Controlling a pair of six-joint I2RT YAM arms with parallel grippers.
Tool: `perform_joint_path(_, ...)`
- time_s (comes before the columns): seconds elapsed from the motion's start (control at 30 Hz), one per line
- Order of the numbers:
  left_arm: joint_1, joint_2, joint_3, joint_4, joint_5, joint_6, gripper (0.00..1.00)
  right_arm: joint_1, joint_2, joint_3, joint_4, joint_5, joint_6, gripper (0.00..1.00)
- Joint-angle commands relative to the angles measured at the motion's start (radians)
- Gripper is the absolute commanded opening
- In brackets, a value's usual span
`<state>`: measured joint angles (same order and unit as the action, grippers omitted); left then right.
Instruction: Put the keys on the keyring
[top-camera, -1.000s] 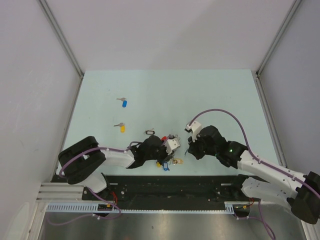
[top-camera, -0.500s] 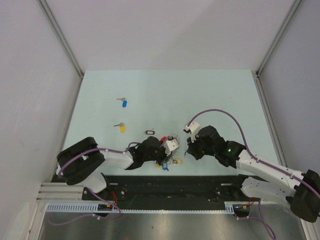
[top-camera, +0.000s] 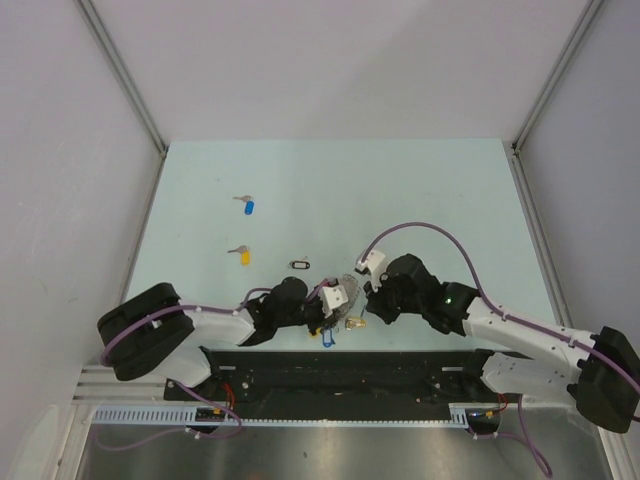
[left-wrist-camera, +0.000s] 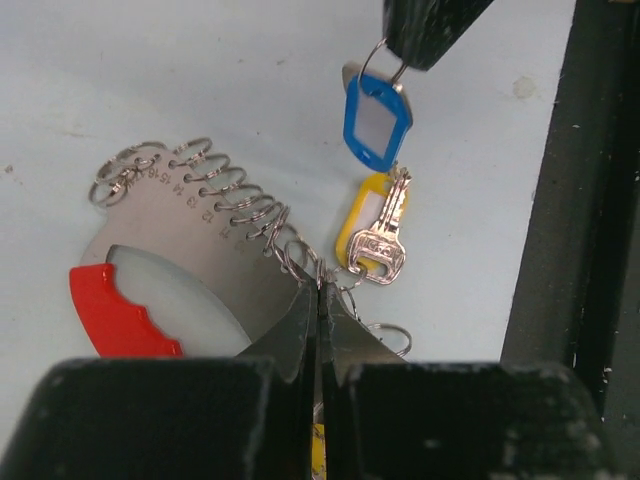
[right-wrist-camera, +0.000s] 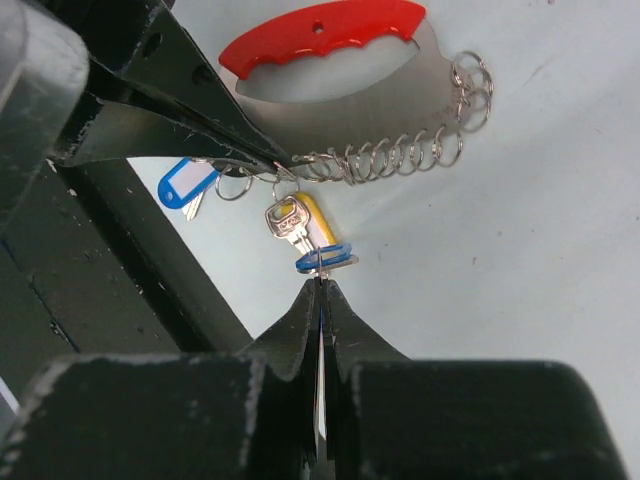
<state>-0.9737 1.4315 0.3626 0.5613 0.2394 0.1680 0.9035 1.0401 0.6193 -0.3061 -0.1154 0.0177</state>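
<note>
Clamping the flat-lying keyring (left-wrist-camera: 190, 250), left end effector (left-wrist-camera: 318, 300) faces right end effector (right-wrist-camera: 320, 290) pinching blue-tagged key (left-wrist-camera: 377, 120).

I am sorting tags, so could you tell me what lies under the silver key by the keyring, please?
A yellow tag lies under the silver key, showing along its left side. The key covers part of the tag, so its pale label is only partly visible.

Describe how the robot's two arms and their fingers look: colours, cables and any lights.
Both the left arm and the right arm have white links joined by bulky black joints. A thin purple cable runs along each. A small green light glows on the right arm. The fingers are matte black, tapering to thin points.
</note>
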Motion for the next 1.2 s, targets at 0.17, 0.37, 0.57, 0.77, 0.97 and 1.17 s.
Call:
perform_joint_path(0.17,0.02,-0.085,-0.037,0.107,0.098,0.059,0.0,0.025,0.041,0.003,0.097,-0.041,-0.055,0.0)
perform_joint_path(0.37,0.038,-0.117,-0.059,0.137,0.156,0.068,0.0,0.041,0.063,0.028,0.084,-0.058,-0.097,0.0)
perform_joint_path(0.57,0.072,-0.137,-0.102,0.187,0.231,0.077,0.0,0.075,0.063,0.04,0.078,-0.062,-0.205,0.0)
perform_joint_path(0.77,0.075,-0.155,-0.119,0.203,0.285,0.111,0.01,0.095,0.118,0.077,0.048,-0.066,-0.272,0.0)
perform_joint_path(0.97,0.075,-0.167,-0.128,0.222,0.334,0.119,0.0,0.104,0.156,0.091,0.058,-0.093,-0.32,0.0)
perform_joint_path(1.17,0.075,-0.171,-0.129,0.23,0.354,0.12,0.0,0.106,0.156,0.095,0.065,-0.121,-0.335,0.0)
